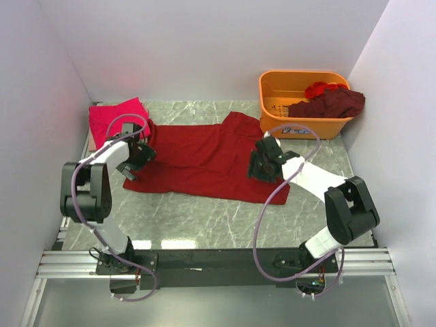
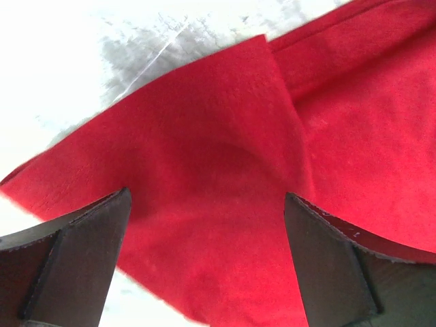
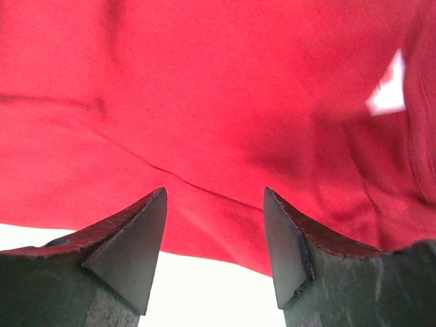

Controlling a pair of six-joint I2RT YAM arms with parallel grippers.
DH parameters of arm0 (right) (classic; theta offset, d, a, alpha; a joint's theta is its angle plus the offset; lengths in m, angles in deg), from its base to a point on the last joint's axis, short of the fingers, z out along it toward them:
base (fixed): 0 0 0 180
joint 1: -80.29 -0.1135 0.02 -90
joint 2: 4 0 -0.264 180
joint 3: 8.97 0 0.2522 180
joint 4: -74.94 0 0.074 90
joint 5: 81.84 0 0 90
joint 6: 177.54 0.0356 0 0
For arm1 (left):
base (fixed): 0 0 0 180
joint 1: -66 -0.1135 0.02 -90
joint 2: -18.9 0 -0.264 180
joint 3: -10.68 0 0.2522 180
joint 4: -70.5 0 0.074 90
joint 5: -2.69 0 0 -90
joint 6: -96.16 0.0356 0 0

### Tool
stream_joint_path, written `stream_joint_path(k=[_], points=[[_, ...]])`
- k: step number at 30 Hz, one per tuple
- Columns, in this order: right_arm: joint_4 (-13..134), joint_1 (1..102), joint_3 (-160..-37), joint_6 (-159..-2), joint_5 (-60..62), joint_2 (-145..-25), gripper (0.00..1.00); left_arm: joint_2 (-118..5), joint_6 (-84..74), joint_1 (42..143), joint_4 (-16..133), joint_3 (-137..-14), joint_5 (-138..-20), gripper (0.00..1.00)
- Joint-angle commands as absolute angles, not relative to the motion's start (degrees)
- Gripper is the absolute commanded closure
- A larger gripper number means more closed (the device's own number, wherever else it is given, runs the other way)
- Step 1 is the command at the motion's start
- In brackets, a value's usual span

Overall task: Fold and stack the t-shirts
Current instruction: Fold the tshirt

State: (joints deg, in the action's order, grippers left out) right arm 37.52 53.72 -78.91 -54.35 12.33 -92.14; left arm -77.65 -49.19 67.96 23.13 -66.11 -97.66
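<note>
Two end effectors sit at opposite ends of crimson t-shirt [image 1: 204,160], likely so both can lift cloth together for fold.
- Left end effector [image 1: 139,153]: frame left, jaws spread wide over shirt's left corner, nothing pinched.
- Right end effector [image 1: 262,163]: centre-right, jaws partly apart above shirt's lower edge, no cloth between.
- Crimson t-shirt: spread flat across middle of worktop [image 1: 204,221], few soft creases, one seam ridge.
- Pink t-shirt [image 1: 116,116]: folded, upper left, probably stack start.
- Maroon t-shirt [image 1: 334,103]: draped in orange basket [image 1: 269,88], upper right, waiting.
</note>
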Motion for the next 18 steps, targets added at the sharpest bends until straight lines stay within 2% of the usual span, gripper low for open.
stream_joint_path(k=[1, 7, 14, 18], points=[[36.5, 55.2, -73.5, -54.2, 11.8, -90.7, 0.34, -80.2, -47.7, 67.9, 26.5, -67.2, -96.2, 0.01], [37.3, 55.9, -67.5, -53.8, 8.4, -91.6, 0.35, -79.7, -48.6, 69.4, 27.1, -61.3, -95.8, 0.01], [29.6, 55.9, -57.4, -50.3, 4.5, -78.6, 0.34, -70.4, -54.8, 70.5, 22.4, -49.2, -96.9, 0.01], [23.0, 56.0, -52.7, -47.5, 1.3, -70.4, 0.33, -60.4, -61.8, 70.6, 13.6, -44.3, -104.3, 0.01]])
